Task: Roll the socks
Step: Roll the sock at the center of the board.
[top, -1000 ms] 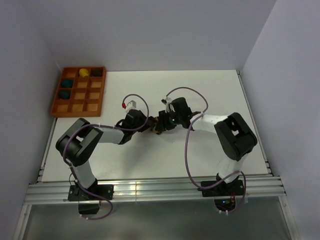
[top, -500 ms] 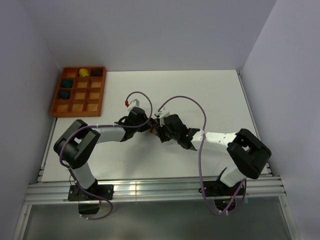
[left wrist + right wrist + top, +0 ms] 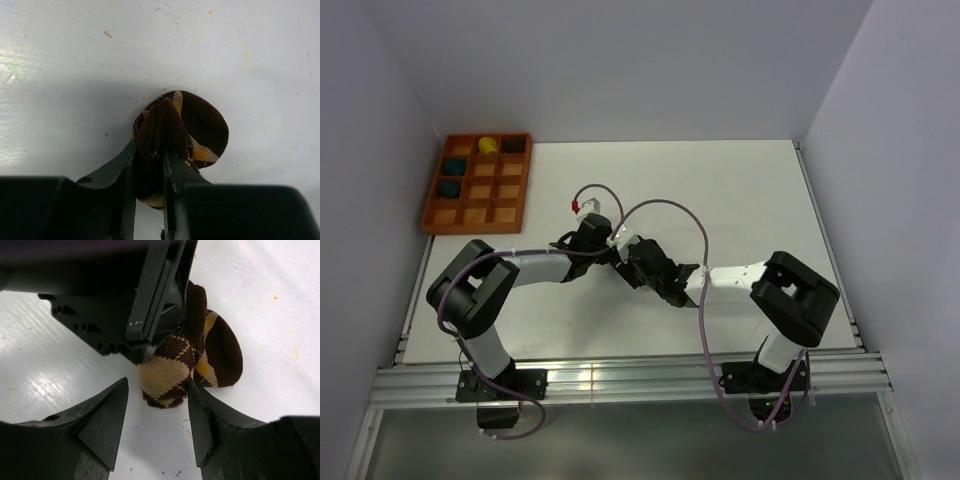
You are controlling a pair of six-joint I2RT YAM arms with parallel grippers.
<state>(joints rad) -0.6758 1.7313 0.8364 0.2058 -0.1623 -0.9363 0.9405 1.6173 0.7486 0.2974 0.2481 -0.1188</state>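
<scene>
A brown, cream and yellow argyle sock bundle (image 3: pixel 192 127) lies rolled on the white table, near its middle. My left gripper (image 3: pixel 149 165) is shut on a fold of it, fingers pinching the near edge. In the right wrist view the same sock bundle (image 3: pixel 190 362) lies just past my right gripper (image 3: pixel 157 407), which is open with one finger on each side of its cream end; its right finger is touching the sock. In the top view both grippers meet at the sock (image 3: pixel 620 262), which is mostly hidden beneath them.
An orange compartment tray (image 3: pixel 477 183) stands at the far left with rolled socks in its back cells: a yellow one (image 3: pixel 488 146), a dark one (image 3: pixel 513 145) and two teal ones (image 3: pixel 453 167). The table's near edge runs by the arm bases.
My right arm has turned its gripper, still reaching the sock from the right. My left gripper has stayed shut on the sock.
</scene>
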